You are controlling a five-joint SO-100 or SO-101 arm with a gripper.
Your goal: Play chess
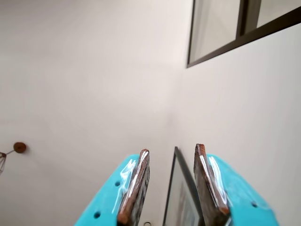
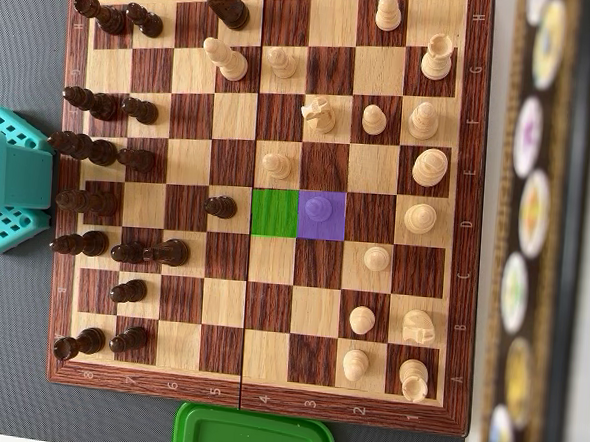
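Teal gripper (image 1: 171, 188) hung open, empty, aimed at a wall (image 1: 84, 84); risked toppling crowded neighbours descending blind toward the purple-square pawn (image 2: 319, 209) mid-chessboard (image 2: 467, 191).

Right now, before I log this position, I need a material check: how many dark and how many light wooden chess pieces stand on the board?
Dark brown wooden chess pieces: 15
Light wooden chess pieces: 16, counting the one on the purple-tinted square
Total: 31
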